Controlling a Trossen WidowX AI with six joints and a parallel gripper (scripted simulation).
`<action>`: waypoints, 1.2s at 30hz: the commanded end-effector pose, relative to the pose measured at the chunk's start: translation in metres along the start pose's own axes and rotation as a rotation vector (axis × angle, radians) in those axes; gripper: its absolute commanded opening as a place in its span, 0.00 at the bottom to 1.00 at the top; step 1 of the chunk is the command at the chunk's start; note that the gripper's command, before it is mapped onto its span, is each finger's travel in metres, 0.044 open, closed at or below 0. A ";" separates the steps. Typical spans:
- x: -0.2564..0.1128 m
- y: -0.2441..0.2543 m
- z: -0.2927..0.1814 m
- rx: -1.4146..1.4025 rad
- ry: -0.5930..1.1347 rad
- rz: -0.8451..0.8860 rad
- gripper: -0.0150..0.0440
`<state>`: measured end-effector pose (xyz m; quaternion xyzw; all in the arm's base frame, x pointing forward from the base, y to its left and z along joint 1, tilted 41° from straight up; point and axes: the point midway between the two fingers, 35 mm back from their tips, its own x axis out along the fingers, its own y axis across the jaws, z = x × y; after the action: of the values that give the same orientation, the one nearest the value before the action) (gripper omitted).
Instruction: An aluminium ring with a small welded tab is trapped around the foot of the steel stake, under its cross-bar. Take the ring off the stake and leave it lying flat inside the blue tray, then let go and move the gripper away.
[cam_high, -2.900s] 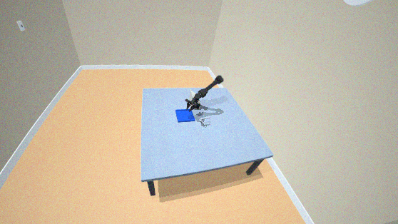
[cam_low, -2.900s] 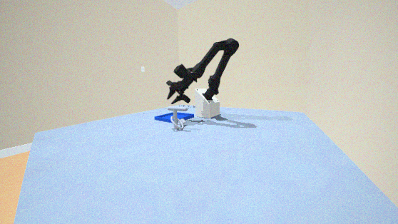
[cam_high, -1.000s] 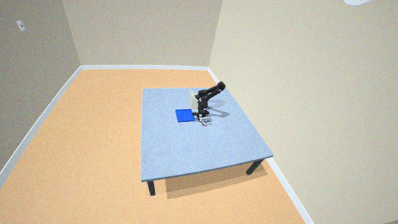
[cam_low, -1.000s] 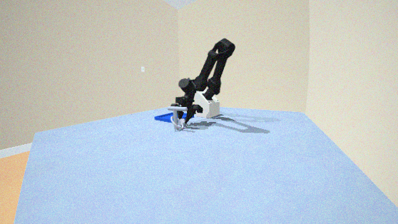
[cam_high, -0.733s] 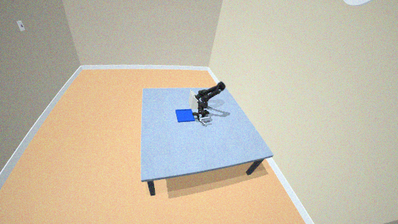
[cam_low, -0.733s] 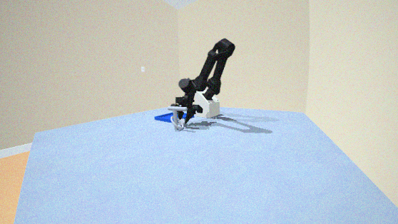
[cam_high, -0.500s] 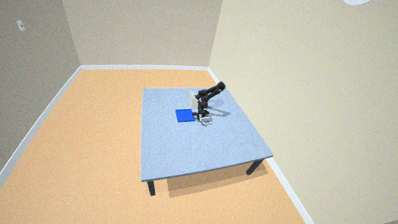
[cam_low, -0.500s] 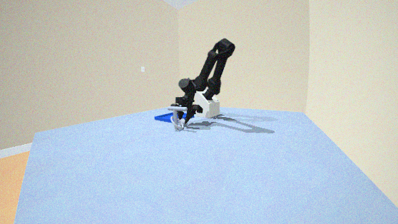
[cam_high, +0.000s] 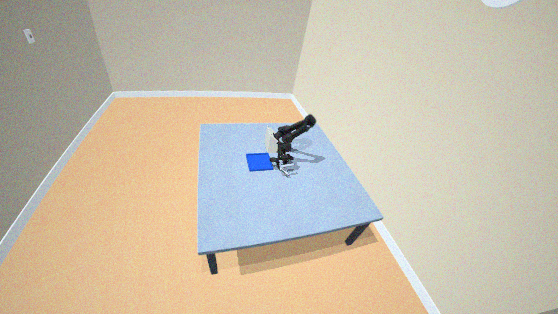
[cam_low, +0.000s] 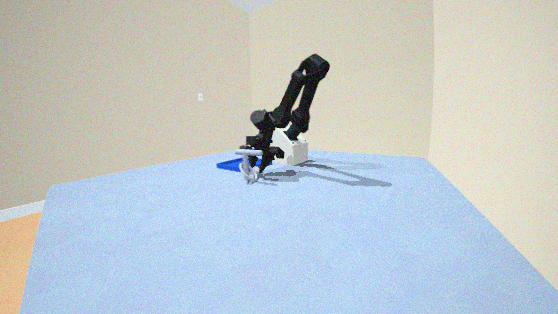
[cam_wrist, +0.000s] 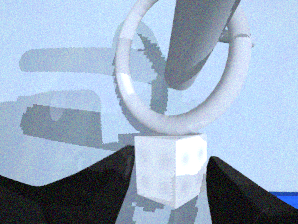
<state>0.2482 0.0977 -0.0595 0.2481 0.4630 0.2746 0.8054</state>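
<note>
The ring (cam_wrist: 172, 125) was pale, smooth metal with a bright highlight. The stake (cam_wrist: 189, 50) (cam_low: 246, 165) appeared as smooth grey metal. The tab block (cam_wrist: 167, 167) looked whitish, with faint mottling. The tray (cam_high: 259, 162) (cam_low: 230, 164) presented as blue plastic. The hand (cam_wrist: 172, 159) showed dark, mostly matt surfaces. The tabletop (cam_high: 260, 210) (cam_low: 280, 240) appeared matt and finely speckled; its material could not be determined.

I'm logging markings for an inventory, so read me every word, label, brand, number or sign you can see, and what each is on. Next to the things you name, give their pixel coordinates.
No readable text anywhere.
White block (cam_wrist: 156, 167): only faint blurry spots, no characters I can make out.
Arm (cam_high: 299, 131) (cam_low: 287, 102): too small to tell.
</note>
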 end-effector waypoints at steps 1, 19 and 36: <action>-0.002 0.000 0.002 -0.004 -0.002 0.001 0.25; -0.018 -0.001 0.014 -0.001 -0.005 -0.003 0.25; -0.017 -0.012 0.017 0.006 0.108 -0.001 0.25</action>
<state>0.2545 0.0777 -0.0499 0.2371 0.5020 0.2808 0.7829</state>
